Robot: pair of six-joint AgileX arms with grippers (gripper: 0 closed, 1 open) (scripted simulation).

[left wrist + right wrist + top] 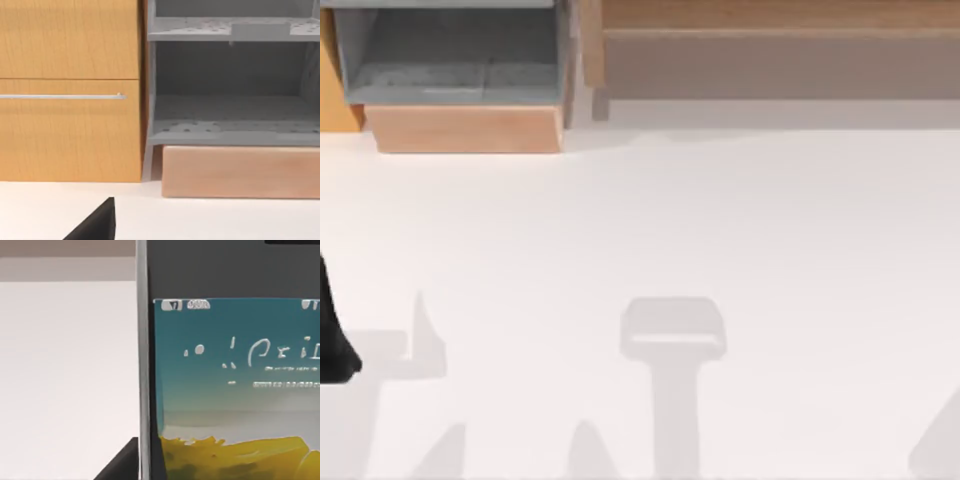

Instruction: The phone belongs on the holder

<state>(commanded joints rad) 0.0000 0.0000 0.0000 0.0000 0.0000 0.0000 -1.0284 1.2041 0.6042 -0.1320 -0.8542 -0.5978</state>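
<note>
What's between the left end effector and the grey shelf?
Left wrist view: beyond the left end effector lies bare table, then the wood block under the shelf.

You are looking at a rendered indoor room furnished like a home or office, not a workshop. A plain white table (650,230) is taking up most of the top view. Beyond its far edge, a grey open shelf unit (455,55) is sitting on a light wooden plinth (465,128). Just beside that shelf unit, an orange-toned wooden cabinet (70,90) is showing a drawer front with a thin metal handle (60,96). A long wooden bench-like piece (780,50) is running along on the shelf unit's other side.
</note>
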